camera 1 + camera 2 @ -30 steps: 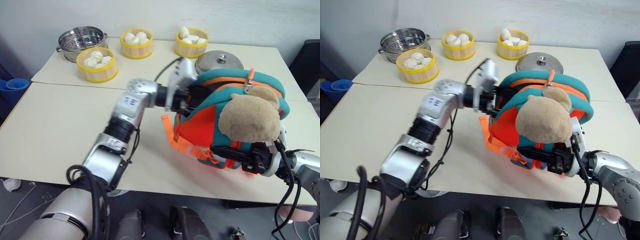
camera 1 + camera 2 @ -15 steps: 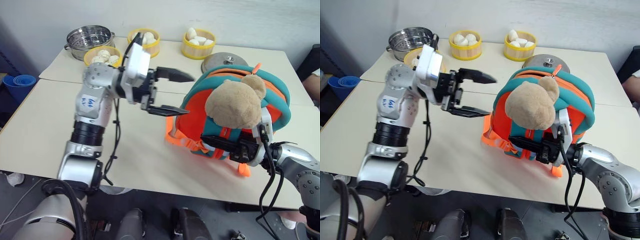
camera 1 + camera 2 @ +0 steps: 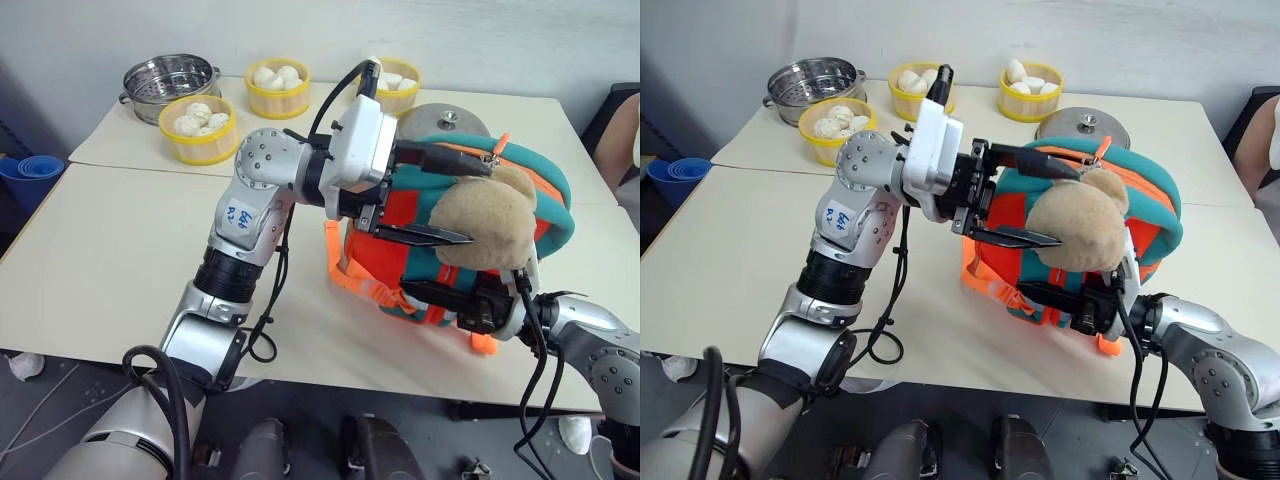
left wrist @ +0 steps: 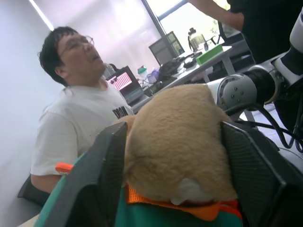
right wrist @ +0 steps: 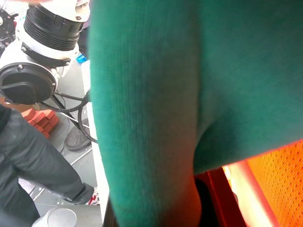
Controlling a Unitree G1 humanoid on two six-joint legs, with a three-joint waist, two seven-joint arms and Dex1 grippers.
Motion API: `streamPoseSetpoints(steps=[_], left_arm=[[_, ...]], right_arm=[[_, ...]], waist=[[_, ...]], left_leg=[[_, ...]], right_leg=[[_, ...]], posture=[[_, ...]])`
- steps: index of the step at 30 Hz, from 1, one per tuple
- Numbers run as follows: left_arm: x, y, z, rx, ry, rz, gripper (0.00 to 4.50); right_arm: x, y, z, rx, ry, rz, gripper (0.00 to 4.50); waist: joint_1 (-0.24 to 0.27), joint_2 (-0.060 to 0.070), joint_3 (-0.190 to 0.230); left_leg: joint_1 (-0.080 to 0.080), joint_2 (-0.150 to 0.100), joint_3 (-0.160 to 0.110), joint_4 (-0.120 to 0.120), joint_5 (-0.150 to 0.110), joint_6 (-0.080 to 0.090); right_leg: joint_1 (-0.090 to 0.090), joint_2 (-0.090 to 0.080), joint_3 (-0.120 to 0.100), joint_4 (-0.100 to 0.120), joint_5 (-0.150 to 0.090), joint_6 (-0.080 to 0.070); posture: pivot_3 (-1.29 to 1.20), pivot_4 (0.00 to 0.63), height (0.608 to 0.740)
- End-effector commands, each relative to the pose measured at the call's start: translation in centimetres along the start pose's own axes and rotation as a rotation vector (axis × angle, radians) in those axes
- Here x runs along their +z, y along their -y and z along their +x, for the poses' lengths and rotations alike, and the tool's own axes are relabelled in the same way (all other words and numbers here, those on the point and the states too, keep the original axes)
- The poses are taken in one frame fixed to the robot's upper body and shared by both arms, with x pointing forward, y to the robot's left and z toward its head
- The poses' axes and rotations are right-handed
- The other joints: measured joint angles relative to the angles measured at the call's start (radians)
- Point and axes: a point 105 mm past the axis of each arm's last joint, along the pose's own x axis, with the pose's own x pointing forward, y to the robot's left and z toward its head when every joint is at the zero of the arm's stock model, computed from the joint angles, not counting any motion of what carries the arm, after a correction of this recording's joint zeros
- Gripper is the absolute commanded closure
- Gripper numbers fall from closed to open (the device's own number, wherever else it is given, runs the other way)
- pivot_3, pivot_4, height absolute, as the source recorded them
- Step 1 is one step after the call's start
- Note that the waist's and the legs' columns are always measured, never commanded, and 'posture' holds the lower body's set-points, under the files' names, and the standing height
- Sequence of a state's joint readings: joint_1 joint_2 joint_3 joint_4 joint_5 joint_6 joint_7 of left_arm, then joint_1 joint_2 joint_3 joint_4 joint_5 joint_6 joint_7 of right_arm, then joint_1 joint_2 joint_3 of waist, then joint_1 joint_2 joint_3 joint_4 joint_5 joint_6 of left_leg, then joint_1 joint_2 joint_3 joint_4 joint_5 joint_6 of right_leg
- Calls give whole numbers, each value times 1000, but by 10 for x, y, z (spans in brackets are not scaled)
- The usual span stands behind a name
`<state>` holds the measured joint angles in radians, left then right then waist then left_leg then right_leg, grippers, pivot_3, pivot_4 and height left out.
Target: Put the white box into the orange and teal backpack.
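Note:
The orange and teal backpack [image 3: 400, 215] stands upright on the table, with a tan plush bear head [image 3: 495, 225] on its front. My left gripper [image 3: 455, 200] reaches in level from the left and is open. Its two black fingers [image 4: 97, 175] lie close along both sides of the bear head [image 4: 177, 137]. My right gripper [image 3: 432, 296] is shut on the backpack's lower front, among the orange straps. Teal and orange fabric [image 5: 156, 94] sits right against it in the right wrist view. The white box is out of view.
At the back of the table stand three yellow steamer baskets of buns [image 3: 194, 128] [image 3: 276, 86] [image 3: 395, 82], a steel steamer pot [image 3: 165, 78] and a steel lid [image 3: 440, 118] behind the backpack. Blue cups [image 3: 22, 168] sit beyond the left edge. A person [image 4: 78, 118] sits nearby.
My left gripper came out of the backpack's side, swung back right and rolled, and its fingers now flank the bear head, a little closer together. The right gripper kept its hold.

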<state>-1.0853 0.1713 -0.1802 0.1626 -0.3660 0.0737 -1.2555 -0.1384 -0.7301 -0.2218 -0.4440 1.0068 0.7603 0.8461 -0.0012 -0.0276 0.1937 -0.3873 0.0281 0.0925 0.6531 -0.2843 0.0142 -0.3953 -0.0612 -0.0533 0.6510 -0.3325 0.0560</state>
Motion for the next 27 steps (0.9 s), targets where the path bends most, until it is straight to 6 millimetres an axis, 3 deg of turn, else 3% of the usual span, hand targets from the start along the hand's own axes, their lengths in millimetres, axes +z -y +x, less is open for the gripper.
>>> streamPoseSetpoints(steps=[1,4,8,12,15,18,21,27], left_arm=[[-4,-2,3,17,-88,17,2491],[-8,-1,5,9,-119,-1,3306],[8,-13,-4,56,-39,-37,4351],[23,-38,-34,197,25,-69,4491],[36,-57,-81,329,52,-117,4491],[42,-55,-116,360,39,-177,4491],[28,-47,-141,359,-82,-243,4491],[-30,-21,-183,445,-301,-363,4491]], right_arm=[[5,-4,-2,17,31,-30,4500],[5,-3,-2,16,37,-33,4500],[5,1,-4,-9,59,-46,4500],[3,4,-9,-49,82,-56,4500],[2,6,-16,-94,109,-64,4500],[-2,5,-23,-136,122,-70,4500],[-4,5,-29,-182,152,-74,4500],[-5,6,-33,-254,230,-76,4500]], waist=[[0,0,0],[0,0,0],[1,0,0],[-1,0,0],[-5,0,0],[-6,0,0],[-2,0,0],[0,0,0]], left_leg=[[0,0,0,0,0,0],[0,0,0,0,0,0],[0,0,0,0,0,0],[0,0,0,0,0,0],[0,0,0,0,0,0],[1,0,0,-2,4,-6],[1,0,0,-2,5,-8],[1,0,0,-1,5,-8]], right_leg=[[0,0,0,0,0,0],[0,0,0,0,0,0],[0,0,0,0,0,0],[0,0,0,0,0,0],[0,0,0,1,0,0],[-1,1,0,2,0,0],[-1,1,-1,2,-1,-1],[-1,0,0,2,-1,-1]], posture=[[0,150,740],[0,150,740],[0,150,740],[0,150,740],[0,150,740],[0,150,740],[0,150,740],[0,150,740]])
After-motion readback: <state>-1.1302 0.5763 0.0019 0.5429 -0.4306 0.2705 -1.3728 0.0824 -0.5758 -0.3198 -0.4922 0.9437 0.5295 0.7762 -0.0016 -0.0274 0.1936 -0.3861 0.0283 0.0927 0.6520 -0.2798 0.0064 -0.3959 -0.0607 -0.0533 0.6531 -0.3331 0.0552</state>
